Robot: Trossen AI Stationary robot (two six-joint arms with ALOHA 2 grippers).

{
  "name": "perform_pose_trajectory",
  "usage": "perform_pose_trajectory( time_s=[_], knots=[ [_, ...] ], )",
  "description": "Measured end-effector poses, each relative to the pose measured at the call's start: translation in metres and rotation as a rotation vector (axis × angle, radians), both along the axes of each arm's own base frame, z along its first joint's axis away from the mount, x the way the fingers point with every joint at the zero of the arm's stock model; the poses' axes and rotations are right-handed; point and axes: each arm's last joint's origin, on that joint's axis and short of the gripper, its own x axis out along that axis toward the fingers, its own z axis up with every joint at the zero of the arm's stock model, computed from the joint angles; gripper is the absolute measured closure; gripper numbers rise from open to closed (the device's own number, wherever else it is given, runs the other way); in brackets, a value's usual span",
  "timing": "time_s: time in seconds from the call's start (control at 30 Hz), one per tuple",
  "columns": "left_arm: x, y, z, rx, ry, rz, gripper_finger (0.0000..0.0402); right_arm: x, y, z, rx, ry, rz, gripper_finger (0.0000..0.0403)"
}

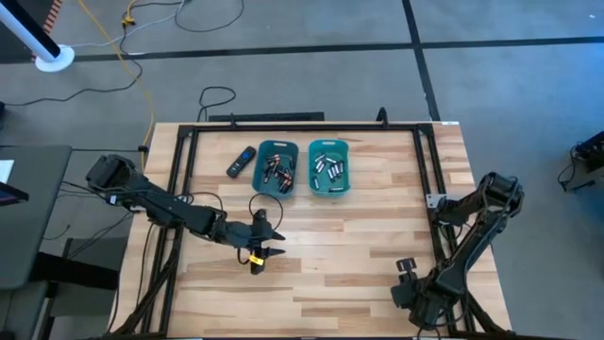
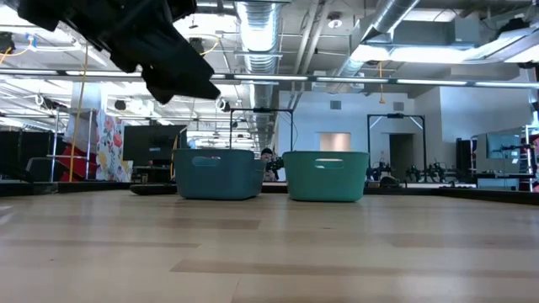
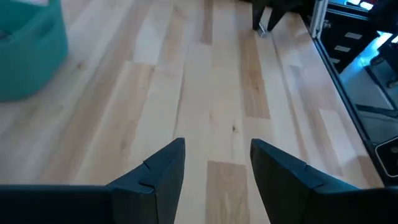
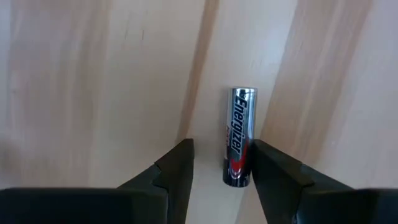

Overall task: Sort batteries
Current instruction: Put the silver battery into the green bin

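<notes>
From above, two teal bins stand side by side near the table's far edge: the left bin (image 1: 277,167) holds dark cells with copper ends and the right bin (image 1: 328,167) holds silvery-grey batteries (image 1: 327,166), though single cells are too small to count. A flat black remote-like device (image 1: 241,161) lies just left of the left bin. The left gripper (image 1: 265,236) hovers over the middle of the wooden table (image 1: 359,246), with something yellow just beside it that cannot be made out. The right gripper (image 1: 408,276) sits low at the near right part of the table, its fingers too small here to judge. In the low view, both bins show only their outer walls, their contents hidden behind the rims, and a dark arm is cut off by the upper left corner. The left wrist view shows that arm's two dark fingers (image 3: 163,174) spread apart over bare wood with nothing between them; a corner of a teal bin is cut off at the edge. The right wrist view shows a silvery battery (image 4: 239,137) lying flat on the table, its lower end reaching between the right arm's parted fingertips (image 4: 177,165); one finger appears close against the cell, but whether it touches cannot be told.
</notes>
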Motion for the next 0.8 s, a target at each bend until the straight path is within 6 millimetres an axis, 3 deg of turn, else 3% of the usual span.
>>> perform_pose_trajectory(
  time_s=[0.13, 0.3, 0.5, 0.8],
  knots=[
    [-0.010, 0.006, 0.014, 0.058, -0.012, 0.024, 0.0224, 0.001, 0.000, -0.003, -0.016, -0.017, -0.007, 0.0246],
    [-0.037, 0.019, 0.024, 0.098, -0.063, 0.070, 0.0224, 0.008, -0.004, -0.002, -0.009, -0.028, -0.041, 0.0313],
    [-0.082, 0.037, 0.010, 0.017, -0.135, 0.104, 0.0224, 0.018, -0.008, -0.001, 0.002, -0.044, -0.078, 0.0380],
    [-0.118, 0.065, -0.018, -0.042, -0.226, 0.122, 0.0224, 0.030, -0.016, 0.007, 0.021, -0.064, -0.138, 0.0387]
  ],
)
